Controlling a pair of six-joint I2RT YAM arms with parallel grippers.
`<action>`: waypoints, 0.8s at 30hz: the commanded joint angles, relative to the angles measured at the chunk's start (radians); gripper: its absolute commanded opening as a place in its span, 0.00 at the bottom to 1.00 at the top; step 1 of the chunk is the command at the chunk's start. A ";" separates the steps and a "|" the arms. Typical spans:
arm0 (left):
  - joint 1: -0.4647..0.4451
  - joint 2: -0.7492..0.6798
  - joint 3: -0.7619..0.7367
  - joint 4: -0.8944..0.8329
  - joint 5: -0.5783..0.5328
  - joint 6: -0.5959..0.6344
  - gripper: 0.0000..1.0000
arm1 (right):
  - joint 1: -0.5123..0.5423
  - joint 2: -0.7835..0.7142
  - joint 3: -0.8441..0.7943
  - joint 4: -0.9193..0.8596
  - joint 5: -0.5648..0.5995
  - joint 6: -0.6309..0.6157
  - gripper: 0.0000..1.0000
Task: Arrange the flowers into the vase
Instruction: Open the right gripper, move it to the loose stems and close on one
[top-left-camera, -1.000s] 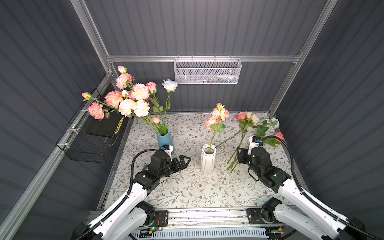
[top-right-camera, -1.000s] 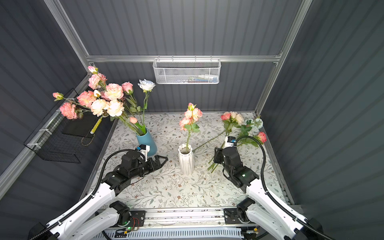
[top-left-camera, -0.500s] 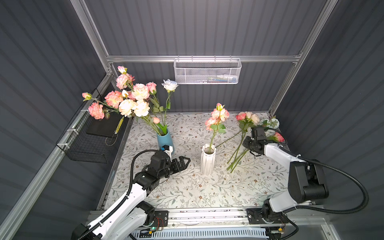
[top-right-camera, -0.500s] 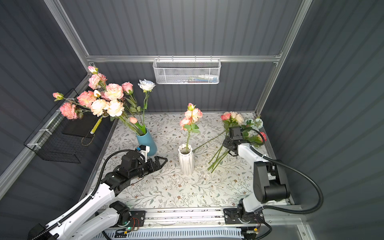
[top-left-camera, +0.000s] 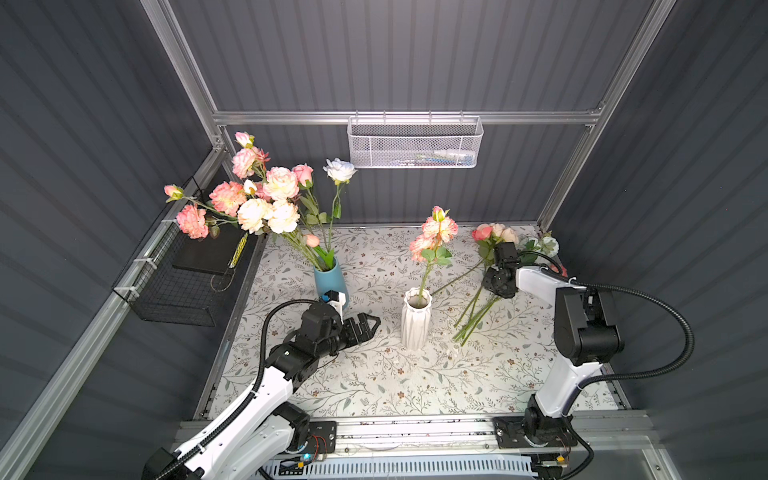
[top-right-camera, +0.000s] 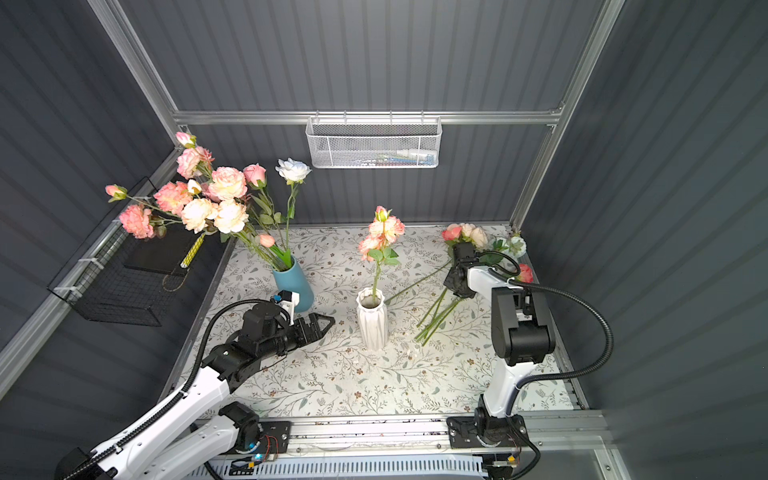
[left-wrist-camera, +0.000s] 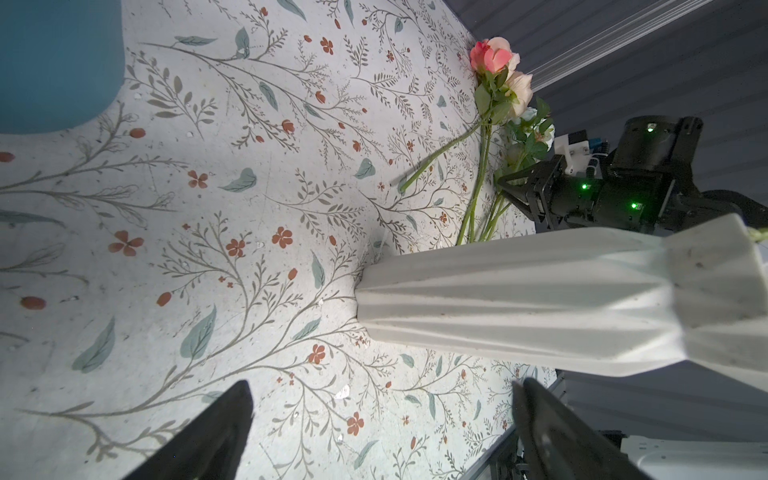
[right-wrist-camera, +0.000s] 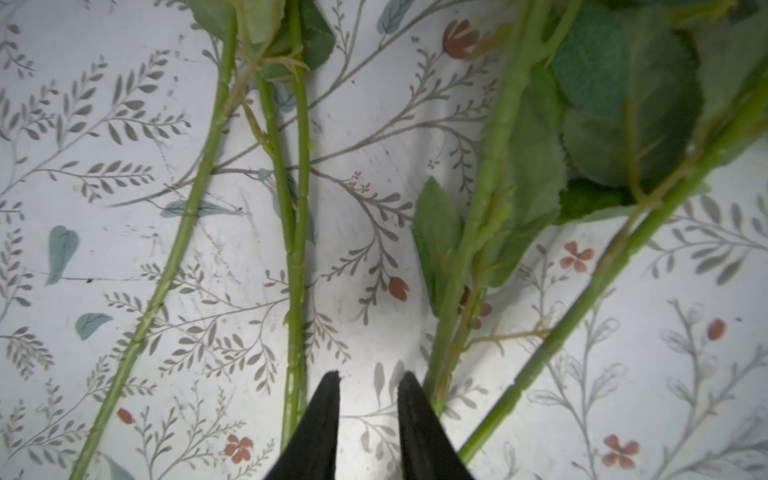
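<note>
A blue vase (top-left-camera: 331, 281) crowded with pink and cream blooms stands at rear left. Just in front of it the left gripper (top-left-camera: 369, 327) hovers low with its fingers spread wide and empty, facing the white ribbed vase (top-left-camera: 415, 322), which holds one peach flower (top-left-camera: 434, 232). Further right, the loose flowers (top-left-camera: 482, 232) lie fanned on the floral tablecloth (top-left-camera: 374, 374). The right gripper (right-wrist-camera: 370, 380) points down among their stems, fingertips narrowly parted over bare cloth, pinching nothing.

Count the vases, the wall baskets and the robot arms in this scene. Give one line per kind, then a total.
Vases: 2, a blue vase and a white vase
Baskets: 2, a white basket and a black basket
Robot arms: 2, the left arm and the right arm
Total: 6
</note>
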 joint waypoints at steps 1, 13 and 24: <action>-0.002 -0.007 -0.011 -0.015 -0.008 0.030 1.00 | -0.009 0.000 -0.005 -0.032 0.028 -0.009 0.29; -0.002 0.002 -0.016 -0.004 -0.009 0.027 1.00 | -0.012 -0.130 -0.046 0.009 0.016 -0.034 0.27; -0.002 0.005 -0.023 -0.001 -0.005 0.028 1.00 | -0.043 -0.038 -0.013 -0.068 -0.012 -0.018 0.28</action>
